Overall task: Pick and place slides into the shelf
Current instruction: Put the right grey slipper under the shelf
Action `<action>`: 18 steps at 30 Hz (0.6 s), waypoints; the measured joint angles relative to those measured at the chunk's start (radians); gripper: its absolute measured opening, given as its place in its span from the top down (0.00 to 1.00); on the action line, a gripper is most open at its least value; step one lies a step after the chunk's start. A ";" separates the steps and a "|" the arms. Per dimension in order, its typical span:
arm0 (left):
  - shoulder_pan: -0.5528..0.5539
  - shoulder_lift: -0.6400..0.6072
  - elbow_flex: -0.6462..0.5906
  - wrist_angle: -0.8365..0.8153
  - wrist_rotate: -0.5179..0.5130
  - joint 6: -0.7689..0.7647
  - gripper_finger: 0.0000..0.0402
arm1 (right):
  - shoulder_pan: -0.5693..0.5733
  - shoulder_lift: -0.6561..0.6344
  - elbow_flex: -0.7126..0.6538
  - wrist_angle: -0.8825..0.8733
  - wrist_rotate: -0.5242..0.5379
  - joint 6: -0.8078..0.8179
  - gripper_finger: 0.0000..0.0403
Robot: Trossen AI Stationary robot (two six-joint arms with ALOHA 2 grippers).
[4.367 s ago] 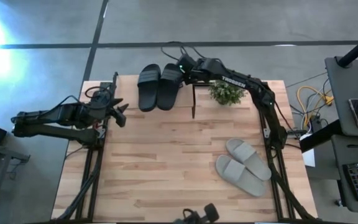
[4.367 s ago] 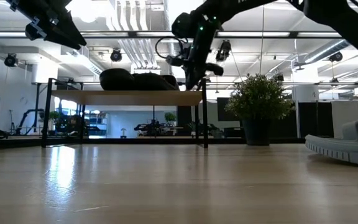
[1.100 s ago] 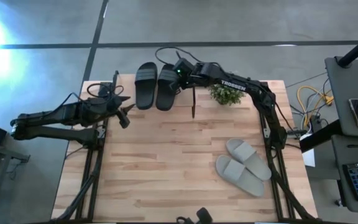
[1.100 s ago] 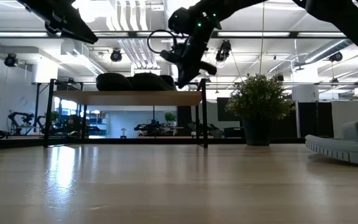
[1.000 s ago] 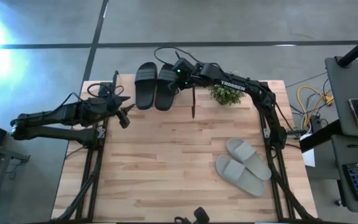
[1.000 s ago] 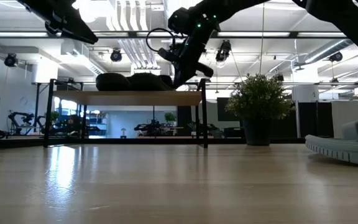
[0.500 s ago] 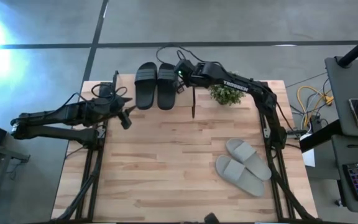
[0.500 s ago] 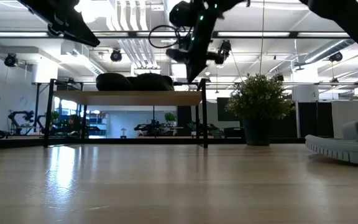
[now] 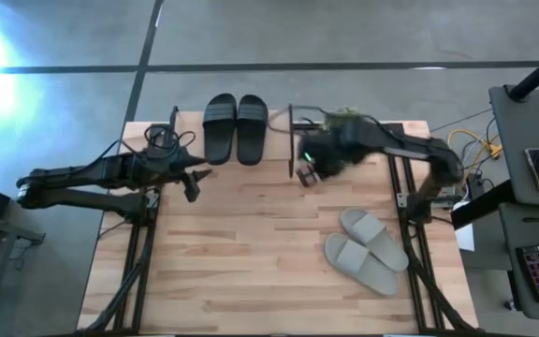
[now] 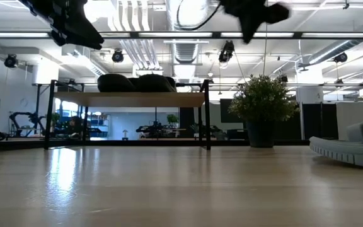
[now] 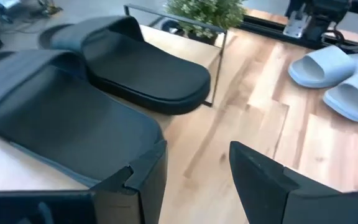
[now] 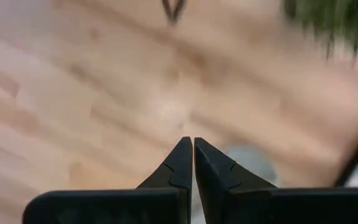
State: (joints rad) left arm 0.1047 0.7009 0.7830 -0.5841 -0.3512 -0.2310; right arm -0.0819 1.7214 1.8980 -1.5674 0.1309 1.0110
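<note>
the two black slides [image 9: 236, 127] are seen side by side on the top board of the shelf [image 10: 128, 99], at the far edge of the bench [image 9: 251, 262]. the two light grey slides [image 9: 367, 250] lie together on the bench near its right side, well apart from the shelf. the right end effector [image 9: 307, 171] is held above the bench just beside the shelf's right frame, in front of a small potted plant [image 10: 263, 101]; its fingers [image 12: 188, 165] are pressed together with nothing between them, though its outline is smeared in the high view. the left end effector [image 9: 193, 180] is held beside the shelf's left end, its fingers [image 11: 260, 177] spread apart and empty, pointed toward the black slides.
</note>
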 joint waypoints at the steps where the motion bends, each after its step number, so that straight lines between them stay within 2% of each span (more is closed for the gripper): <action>1: 0.000 0.006 0.000 -0.001 0.004 0.000 0.60 | 0.037 -0.034 -0.047 -0.005 -0.004 0.063 0.98; 5: 0.000 0.037 0.000 -0.002 0.006 -0.001 0.60 | 0.218 -0.156 -0.250 -0.001 0.002 0.400 0.98; 9: 0.001 0.063 0.001 -0.001 0.007 -0.002 0.60 | 0.444 -0.250 -0.440 0.012 0.007 0.846 0.97; 12: 0.002 0.073 0.001 0.000 0.028 -0.024 0.60 | 0.618 -0.291 -0.567 0.083 0.001 1.172 0.92; 14: 0.011 0.076 0.002 -0.001 0.065 -0.059 0.60 | 0.696 -0.308 -0.641 0.146 -0.040 1.254 0.88; 16: 0.025 0.075 0.002 0.000 0.104 -0.079 0.60 | 0.723 -0.305 -0.704 0.177 -0.130 1.283 0.81; 18: 0.037 0.076 0.002 0.001 0.130 -0.095 0.60 | 0.723 -0.289 -0.761 0.207 -0.115 1.290 0.75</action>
State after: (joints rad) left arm 0.1416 0.7774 0.7846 -0.5835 -0.2209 -0.3262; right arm 0.6414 1.4328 1.1369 -1.3605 0.0162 2.3009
